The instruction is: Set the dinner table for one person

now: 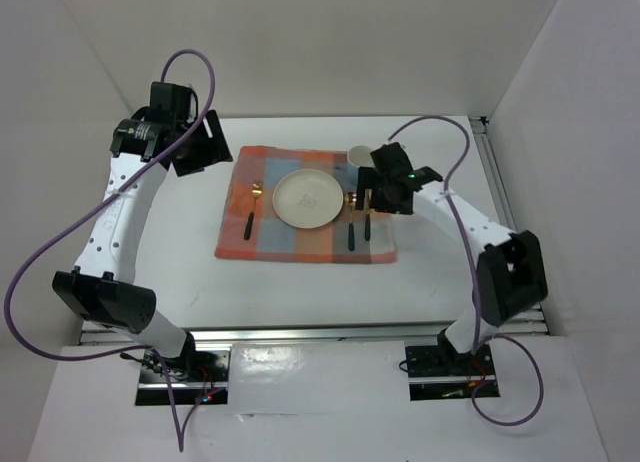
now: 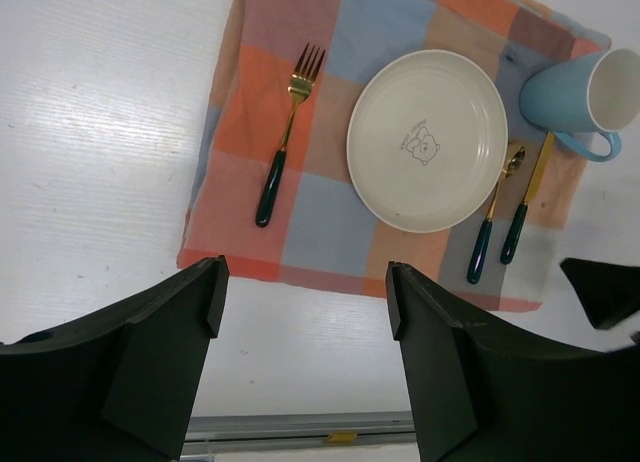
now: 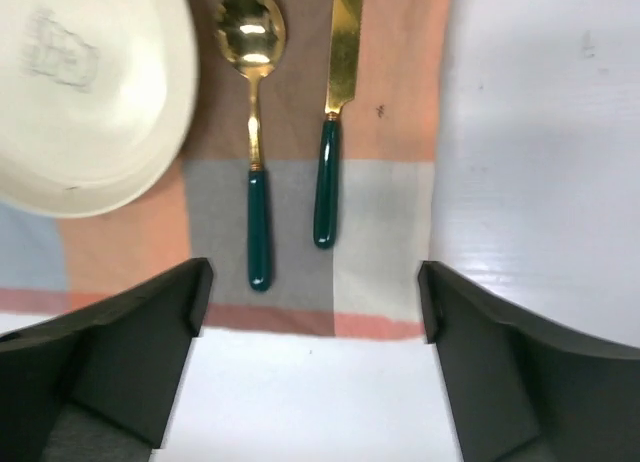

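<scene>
White table [image 1: 300, 292] spreads beneath both arms, with a checked mat [image 1: 262, 237] near its far edge bearing plate [image 1: 307, 198], fork [image 2: 283, 132], spoon [image 3: 255, 152] and knife [image 3: 335, 122], and a blue mug [image 2: 585, 97] at the mat's rim. Left gripper [image 2: 305, 282] hangs apart, empty, toward the far left corner; right gripper [image 3: 315, 282], apart and empty, hovers over spoon and knife.

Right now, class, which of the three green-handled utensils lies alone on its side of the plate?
The fork; the spoon and knife lie together across the plate.
</scene>
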Motion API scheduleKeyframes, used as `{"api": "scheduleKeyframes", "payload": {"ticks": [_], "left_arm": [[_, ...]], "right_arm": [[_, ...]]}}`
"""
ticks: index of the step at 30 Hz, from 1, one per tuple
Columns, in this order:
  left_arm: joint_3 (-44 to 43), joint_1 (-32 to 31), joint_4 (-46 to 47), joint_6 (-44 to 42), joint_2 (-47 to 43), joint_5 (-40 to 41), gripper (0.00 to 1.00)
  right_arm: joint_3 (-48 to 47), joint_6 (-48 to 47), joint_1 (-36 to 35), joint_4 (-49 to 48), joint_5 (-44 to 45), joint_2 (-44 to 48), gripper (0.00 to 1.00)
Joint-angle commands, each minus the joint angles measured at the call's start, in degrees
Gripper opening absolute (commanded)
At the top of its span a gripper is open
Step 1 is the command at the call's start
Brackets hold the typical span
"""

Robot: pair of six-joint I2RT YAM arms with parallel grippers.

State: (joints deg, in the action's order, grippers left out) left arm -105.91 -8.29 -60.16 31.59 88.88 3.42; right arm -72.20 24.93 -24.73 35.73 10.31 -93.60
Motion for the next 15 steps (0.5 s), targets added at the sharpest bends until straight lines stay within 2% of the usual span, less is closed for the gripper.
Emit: {"api": "scheduleKeyframes", "payload": {"ticks": [1,7,15], "left_arm": [[-1.59,0.12,0.13,-0.92,0.15,-0.78,0.82],[-0.97,0.12,0.13,-0.92,0.15,-1.31,0.82],[-0.44,0.12,1.18,-1.45,-0.38,-1.84,0.82]], "right_arm": [[2.32,1.87,2.66,4.27,2.87,9.20,1.00],[6.81,7.50,11.88,5.67,3.58,16.16,1.00],[8.13,6.28,14.36,5.68,5.08,20.29,1.00]]}}
